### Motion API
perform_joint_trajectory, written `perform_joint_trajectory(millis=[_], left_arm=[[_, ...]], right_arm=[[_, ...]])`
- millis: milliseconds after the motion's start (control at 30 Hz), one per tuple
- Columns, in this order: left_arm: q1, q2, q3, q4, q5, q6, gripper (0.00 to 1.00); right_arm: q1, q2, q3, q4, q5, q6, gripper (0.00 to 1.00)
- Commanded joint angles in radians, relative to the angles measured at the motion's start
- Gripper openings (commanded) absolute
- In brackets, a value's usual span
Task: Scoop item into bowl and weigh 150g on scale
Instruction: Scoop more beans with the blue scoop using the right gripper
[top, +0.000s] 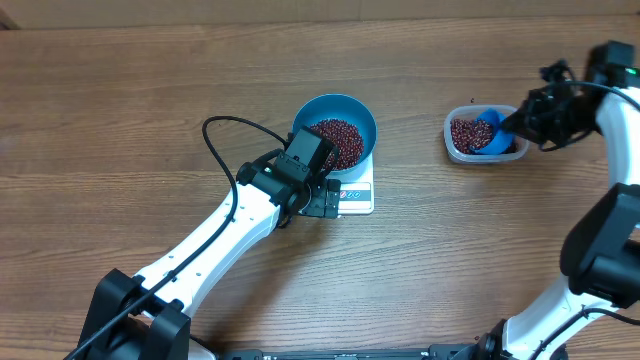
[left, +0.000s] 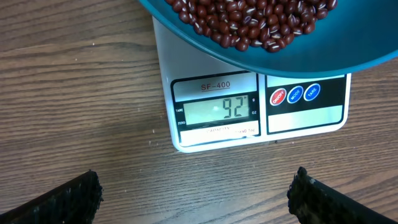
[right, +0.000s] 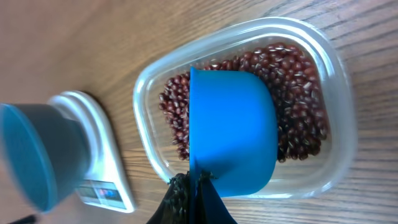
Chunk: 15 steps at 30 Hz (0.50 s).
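While right jaws pinch the scoop (right: 233, 130), the scale (left: 163, 62) reads 92.

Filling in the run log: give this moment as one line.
left gripper open, facing scale | right gripper shut on scoop, in tub of beans | bowl of beans on scale | display reads 92

A wooden table (top: 120, 120) fills every view; its top is mid-brown with darker grain streaks running left to right in the overhead view; the light is soft and even, casting only faint shadows; beyond the far edge lies a thin pale strip (top: 150, 8); tiny pale specks dot the wood in the left wrist view.
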Motion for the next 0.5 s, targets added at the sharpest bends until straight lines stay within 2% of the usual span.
perform_joint_trajectory(millis=[0,200,467], left_arm=[[0.004,-0.008,-0.005,0.002,0.005,-0.014,0.99],[0.004,-0.008,-0.005,0.002,0.005,-0.014,0.99],[0.004,-0.008,-0.005,0.003,0.005,-0.014,1.00]], right_arm=[[-0.072,-0.003,0.023,-0.024,-0.212,-0.023,0.04],[-0.149,-0.003,0.023,-0.066,-0.238,-0.042,0.04],[-0.154,-0.003,0.023,-0.094,-0.246,-0.071,0.04]])
